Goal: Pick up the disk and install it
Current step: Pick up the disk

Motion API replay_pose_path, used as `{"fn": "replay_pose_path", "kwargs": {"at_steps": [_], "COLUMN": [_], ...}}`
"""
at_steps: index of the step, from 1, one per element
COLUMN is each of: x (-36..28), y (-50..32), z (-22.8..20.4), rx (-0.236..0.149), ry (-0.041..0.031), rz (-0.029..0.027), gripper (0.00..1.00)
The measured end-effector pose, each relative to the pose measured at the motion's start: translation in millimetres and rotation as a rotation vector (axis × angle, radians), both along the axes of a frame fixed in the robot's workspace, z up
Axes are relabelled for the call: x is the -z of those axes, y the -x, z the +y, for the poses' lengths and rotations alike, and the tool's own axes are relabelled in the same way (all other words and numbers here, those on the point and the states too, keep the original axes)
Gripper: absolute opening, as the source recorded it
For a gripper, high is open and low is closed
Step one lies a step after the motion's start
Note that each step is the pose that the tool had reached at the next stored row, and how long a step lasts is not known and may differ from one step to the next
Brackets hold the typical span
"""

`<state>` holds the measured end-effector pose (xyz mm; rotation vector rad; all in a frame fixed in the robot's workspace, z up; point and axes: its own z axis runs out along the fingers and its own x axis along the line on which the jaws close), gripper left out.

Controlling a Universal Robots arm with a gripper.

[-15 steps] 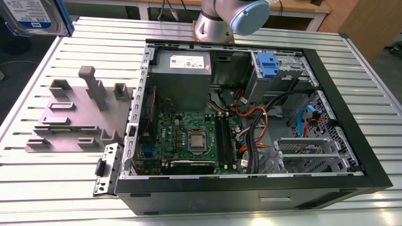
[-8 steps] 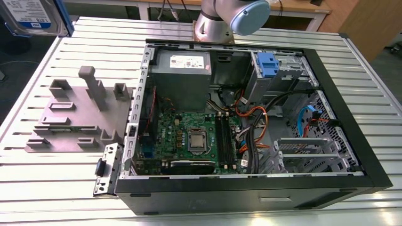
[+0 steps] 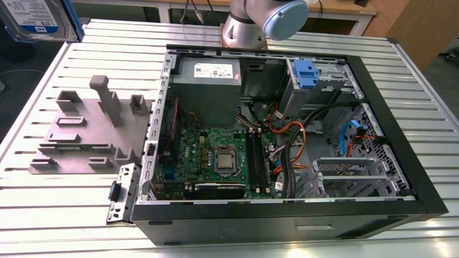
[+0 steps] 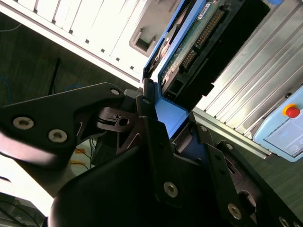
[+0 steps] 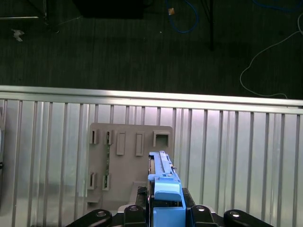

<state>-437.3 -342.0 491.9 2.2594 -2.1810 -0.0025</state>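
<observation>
Here the gripper is clamped on the disk, one black finger pressed against each broad face at its end. In the first wrist view the drive is seen edge-on, raised over a grey fixture plate with upright slots. The second wrist view shows the disk's green circuit-board face and connector row. In the exterior view the disk hangs at the upper corner on the exterior view's left, label visible, well apart from the open computer case. A joint of the arm stands at the table's far edge, behind the case.

Inside the case lie the motherboard, a grey power supply, a blue caddy clip and orange and blue cables. The fixture plate sits just beside the case.

All rest on a ribbed aluminium table. Beyond its edge are a dark floor with a loose blue cable, and a pendant with a red button.
</observation>
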Motion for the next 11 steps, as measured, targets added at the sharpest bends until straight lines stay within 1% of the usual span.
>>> {"fn": "replay_pose_path", "kwargs": {"at_steps": [6, 9, 11], "x": [-1.9, -3.9, -6.8], "y": [0.0, 0.0, 0.0], "z": [0.0, 0.0, 0.0], "rx": [0.000, 0.000, 0.000], "ry": [0.0000, 0.0000, 0.0000], "rz": [0.0001, 0.0001, 0.0000], "gripper": [0.36, 0.36, 0.36]}}
